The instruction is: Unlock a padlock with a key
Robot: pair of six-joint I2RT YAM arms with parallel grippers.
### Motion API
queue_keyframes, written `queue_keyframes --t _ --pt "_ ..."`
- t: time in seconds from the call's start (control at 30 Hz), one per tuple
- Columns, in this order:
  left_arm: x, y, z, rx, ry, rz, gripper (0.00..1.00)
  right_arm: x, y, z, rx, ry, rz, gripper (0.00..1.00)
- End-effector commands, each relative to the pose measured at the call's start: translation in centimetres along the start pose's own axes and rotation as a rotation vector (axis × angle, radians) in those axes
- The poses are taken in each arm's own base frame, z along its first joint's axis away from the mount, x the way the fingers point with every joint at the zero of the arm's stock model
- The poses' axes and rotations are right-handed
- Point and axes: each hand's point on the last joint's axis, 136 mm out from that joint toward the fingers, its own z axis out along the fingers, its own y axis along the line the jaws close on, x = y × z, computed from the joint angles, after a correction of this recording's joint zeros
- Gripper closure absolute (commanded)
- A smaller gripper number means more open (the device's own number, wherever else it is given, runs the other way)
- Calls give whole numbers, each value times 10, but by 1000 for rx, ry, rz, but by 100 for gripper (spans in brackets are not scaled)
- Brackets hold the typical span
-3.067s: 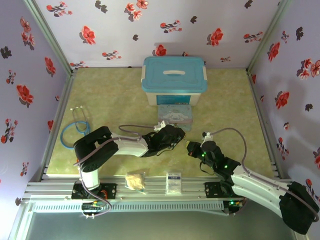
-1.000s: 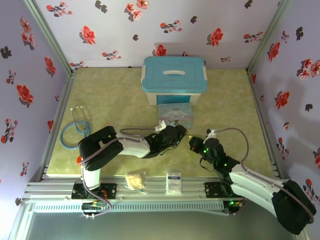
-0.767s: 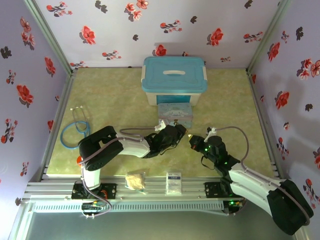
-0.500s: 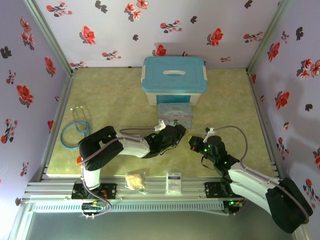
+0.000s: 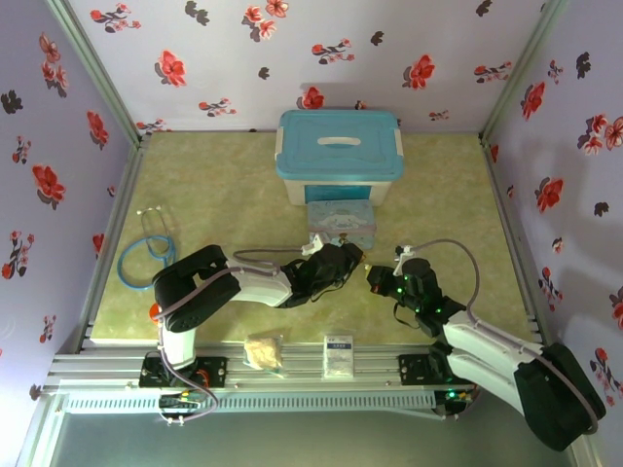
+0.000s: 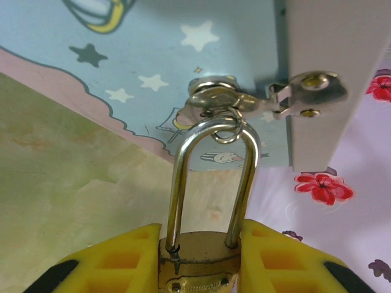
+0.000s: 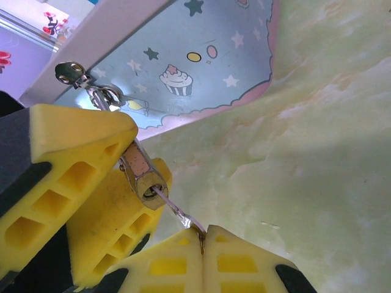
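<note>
We log that the right gripper, clenched on the key, has closed in on the left gripper, which clamps the padlock hanging at the blue tin, so the key tip now meets the keyhole and the turn is probably next.

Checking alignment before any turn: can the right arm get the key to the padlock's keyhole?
Likely yes: the left fingers clamp the padlock by its sides, leaving its keyhole end bare toward the right gripper, whose key seems to touch it.
</note>
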Motion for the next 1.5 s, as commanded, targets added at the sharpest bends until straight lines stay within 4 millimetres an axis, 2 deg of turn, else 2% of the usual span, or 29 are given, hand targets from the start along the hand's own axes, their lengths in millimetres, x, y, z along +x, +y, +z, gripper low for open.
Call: queue_keyframes --t 0.0,0.27,0.4,0.73,0.93,1.07,1.23,1.33,1.47 --pt "35 -22 -2 69 130 23 100 -19 23 0 -68 -32 -20 100" --pt "45 -21 -1 38 170 96 100 -23 33 2 -78 20 -48 100" --pt "44 -10 -1 3 169 116 100 -23 28 2 -51 47 -38 100" --pt "41 -1 -1 -25 162 163 100 -26 22 1 -44 58 -6 100" --pt "42 -7 0 -38 162 227 100 -27 24 3 -51 64 3 100" --pt "41 0 1 -61 162 230 100 -33 22 -2 -36 53 3 100" --pt "46 -1 4 -26 180 193 100 -31 19 5 -54 39 41 100" --pt "51 -7 3 -28 188 221 100 -36 24 7 -80 21 60 100" --pt "54 -1 6 -32 201 195 100 -44 31 3 -79 -5 39 100"
